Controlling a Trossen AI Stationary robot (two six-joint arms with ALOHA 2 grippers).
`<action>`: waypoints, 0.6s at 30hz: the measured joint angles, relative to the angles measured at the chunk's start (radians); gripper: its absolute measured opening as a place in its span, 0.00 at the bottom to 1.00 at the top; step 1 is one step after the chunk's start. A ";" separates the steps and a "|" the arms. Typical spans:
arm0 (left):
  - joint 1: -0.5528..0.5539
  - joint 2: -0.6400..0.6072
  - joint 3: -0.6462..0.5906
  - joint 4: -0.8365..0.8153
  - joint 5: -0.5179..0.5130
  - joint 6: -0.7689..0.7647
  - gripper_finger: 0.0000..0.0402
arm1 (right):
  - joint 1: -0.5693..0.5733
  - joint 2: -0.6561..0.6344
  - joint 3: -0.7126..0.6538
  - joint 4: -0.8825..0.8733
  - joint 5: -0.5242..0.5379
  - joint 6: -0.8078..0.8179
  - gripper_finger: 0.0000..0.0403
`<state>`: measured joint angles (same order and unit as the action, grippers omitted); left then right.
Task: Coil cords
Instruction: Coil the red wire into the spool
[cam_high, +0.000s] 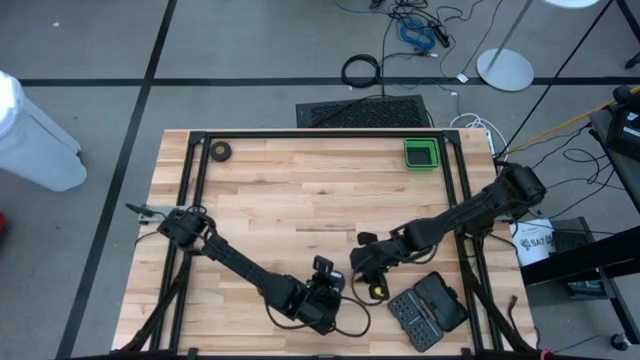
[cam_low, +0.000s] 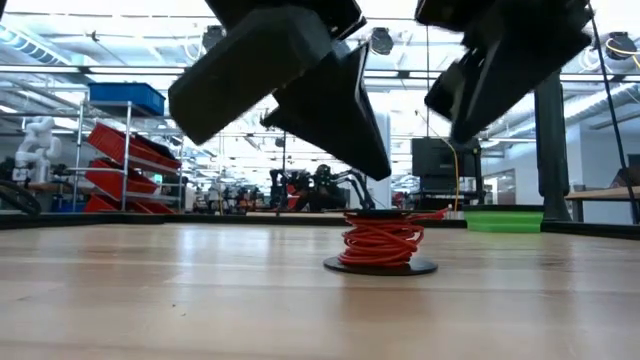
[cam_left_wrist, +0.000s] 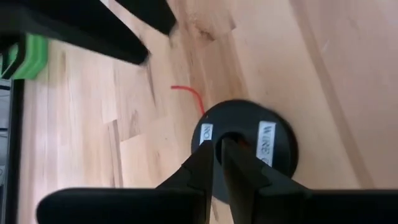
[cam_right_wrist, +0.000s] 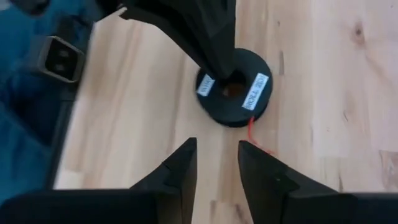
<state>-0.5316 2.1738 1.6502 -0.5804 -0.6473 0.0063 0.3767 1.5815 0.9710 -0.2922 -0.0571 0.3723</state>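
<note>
Surface (cam_high: 300, 190) mostly bare wood, wide open room toward its far half; green tray (cam_high: 421, 153) and small black roll (cam_high: 221, 151) sit at the far edge, well apart from the work. Black tool case (cam_high: 428, 311) lies near the front edge, just beside the right arm. Reel (cam_low: 380, 264) stands upright on the surface near the front edge. Red cord (cam_low: 381, 241) looks almost fully wound; only a short tail (cam_right_wrist: 252, 132) sticks out, judged the last bit to tuck. Left gripper (cam_left_wrist: 219, 163) directly over the reel's hub, jaws nearly together, held thing not discernible. Right gripper (cam_right_wrist: 216, 163) just beside the reel, jaws apart, empty.
</note>
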 joint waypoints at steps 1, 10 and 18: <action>0.000 0.000 0.005 0.001 0.009 0.000 0.10 | 0.006 -0.019 0.000 -0.013 0.000 0.003 0.26; 0.010 -0.001 0.017 0.032 0.134 0.000 0.10 | 0.075 -0.133 0.000 -0.040 0.007 0.039 0.26; 0.031 0.002 0.015 0.028 0.136 0.000 0.10 | 0.118 -0.147 0.000 -0.043 0.013 0.038 0.26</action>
<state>-0.5007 2.1758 1.6653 -0.5528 -0.5114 0.0059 0.4942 1.4342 0.9710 -0.3350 -0.0443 0.4107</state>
